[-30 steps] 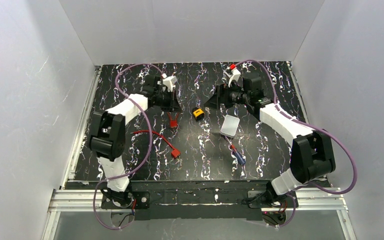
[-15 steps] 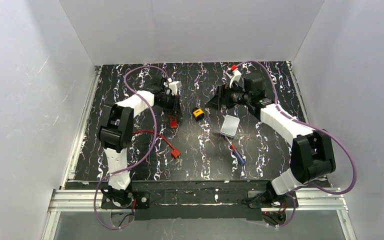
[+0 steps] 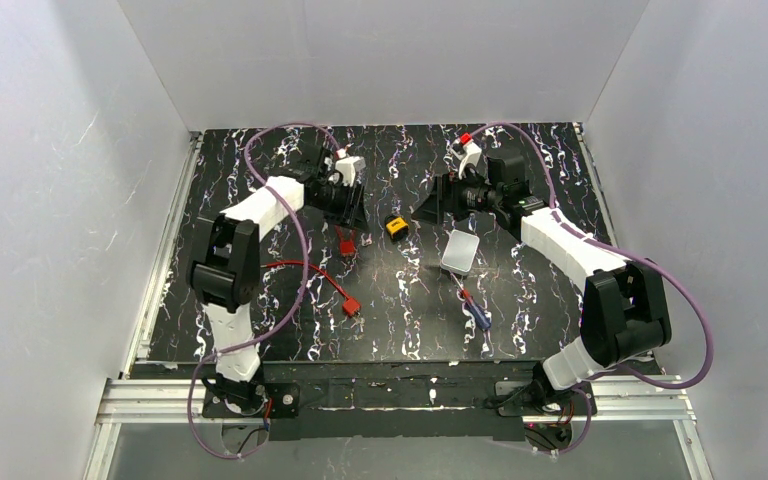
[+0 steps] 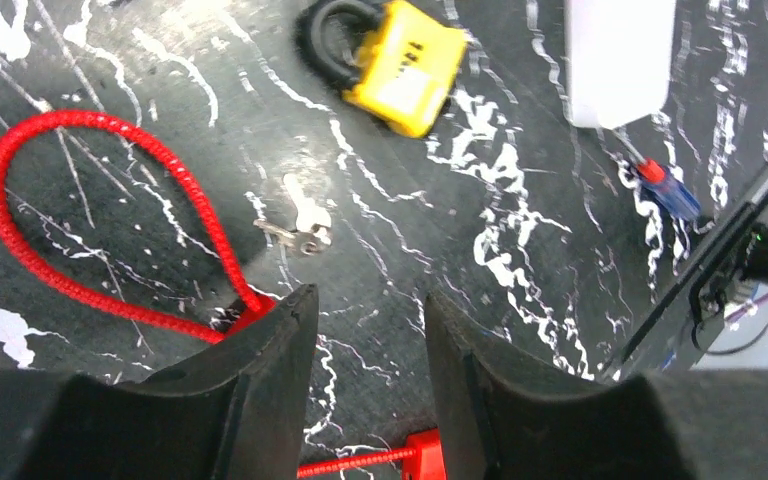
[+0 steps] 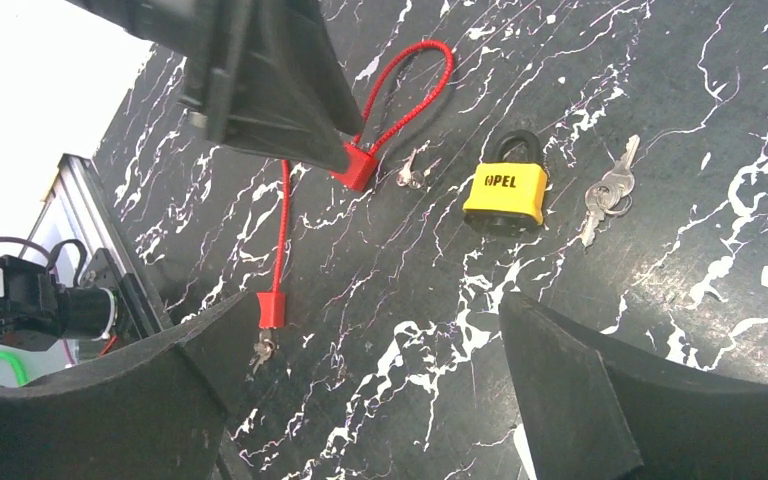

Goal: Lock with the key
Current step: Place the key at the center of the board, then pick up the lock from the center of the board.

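A yellow padlock [image 3: 394,227] lies flat mid-table with its shackle closed; it also shows in the left wrist view [image 4: 400,65] and the right wrist view [image 5: 505,195]. A ringed pair of silver keys [image 5: 605,195] lies just beside it. A small ringed pair of keys lies by the red cable lock's loop [image 4: 100,220]. My left gripper [image 3: 352,208] is open and empty above the red lock body, left of the padlock [image 4: 365,300]. My right gripper [image 3: 430,205] is open and empty to the padlock's right [image 5: 375,310].
A second red cable lock [image 3: 346,245] lies open, with keys in its red lock body. A white container [image 3: 460,252] and a blue-handled screwdriver [image 3: 475,310] lie right of centre.
My left arm has moved only a little and its gripper is still just above the red loop. The small keys now show beside the loop. The right arm has barely moved.
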{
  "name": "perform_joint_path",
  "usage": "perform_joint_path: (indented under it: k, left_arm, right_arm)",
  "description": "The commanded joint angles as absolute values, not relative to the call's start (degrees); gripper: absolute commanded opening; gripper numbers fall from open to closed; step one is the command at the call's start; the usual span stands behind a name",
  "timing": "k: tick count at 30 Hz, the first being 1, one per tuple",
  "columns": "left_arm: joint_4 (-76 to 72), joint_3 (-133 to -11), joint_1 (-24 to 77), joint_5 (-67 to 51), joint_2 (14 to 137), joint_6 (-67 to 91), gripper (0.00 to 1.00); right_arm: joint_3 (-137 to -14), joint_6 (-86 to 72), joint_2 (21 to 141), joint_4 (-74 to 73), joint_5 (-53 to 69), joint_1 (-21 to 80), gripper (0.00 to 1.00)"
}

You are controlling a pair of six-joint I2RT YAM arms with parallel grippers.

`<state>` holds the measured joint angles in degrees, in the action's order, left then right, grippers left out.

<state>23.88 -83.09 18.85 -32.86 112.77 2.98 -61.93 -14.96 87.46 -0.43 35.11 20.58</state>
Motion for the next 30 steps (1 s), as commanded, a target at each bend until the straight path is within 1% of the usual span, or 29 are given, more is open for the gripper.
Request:
perform_joint_path:
  k: [1, 4, 8, 11, 14, 19, 25, 30]
  left_arm:
    - [33.27, -83.32, 18.13, -42.91, 102.94, -8.92, 0.45]
    - [41.05, -82.06, 18.10, -45.00, 98.85, -20.65, 0.47]
    - [47.51, -77.63, 18.00, -40.65, 93.24, -36.39, 0.47]
    - [52.33, -74.39, 17.44, -39.49, 91.17, -46.49, 0.45]
    - [54.78, -71.56, 17.13, -38.60, 90.09, -53.93, 0.45]
    - [55.73, -64.02, 17.13, -34.18, 87.30, -72.22, 0.47]
    - [54.72, -62.64, 17.32, -31.51, 89.48, -82.03, 0.46]
    - [53.98, -63.34, 19.98, -28.37, 92.79, -87.09, 0.46]
  right_arm:
    - [-62.49, -11.95, 85.22, -2.44, 36.35, 20.21, 0.98]
    - [-62.19, -11.03, 85.09, -3.30, 38.47, 20.24, 0.98]
    - [-61.54, -10.92, 85.19, -3.13, 40.84, 20.21, 0.98]
    - [-61.14, -11.94, 85.35, -2.13, 41.93, 20.21, 0.98]
    - [-60.72, -12.34, 85.24, -1.14, 42.74, 20.22, 0.98]
    - [-59.84, -12.31, 84.78, -0.63, 43.09, 20.21, 0.98]
    - [-59.50, -12.71, 84.92, -0.53, 43.37, 20.26, 0.98]
    - [-59.42, -12.51, 85.37, -0.53, 43.29, 20.21, 0.98]
